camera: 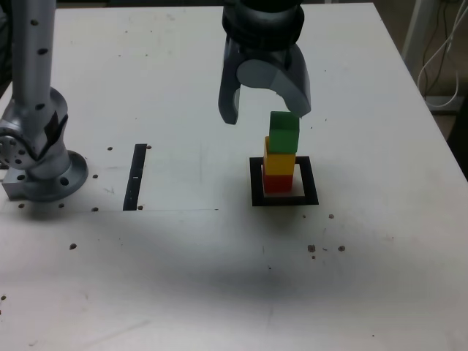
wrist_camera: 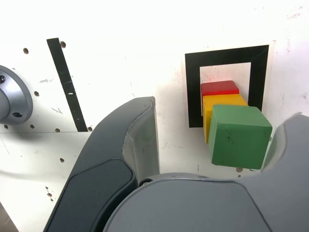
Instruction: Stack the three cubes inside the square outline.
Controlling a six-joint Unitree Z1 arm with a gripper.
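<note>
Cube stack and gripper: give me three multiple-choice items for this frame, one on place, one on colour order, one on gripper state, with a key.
1. Where does the cube stack stand?
A. On the straight black strip
B. Inside the square outline
C. Against the arm's base

2. Colour order, bottom to top?
A. Green, red, yellow
B. Yellow, green, red
C. Red, yellow, green

3. What state is the gripper in?
A. Open, jaws apart around the top cube
C. Clamped on the red cube
B. Shut, off to the side

Key:
1 B, the red cube sits within the square outline.
2 C, the yellow cube lies between red and the green cube.
3 A, the gripper shows gaps beside green in the wrist view.
</note>
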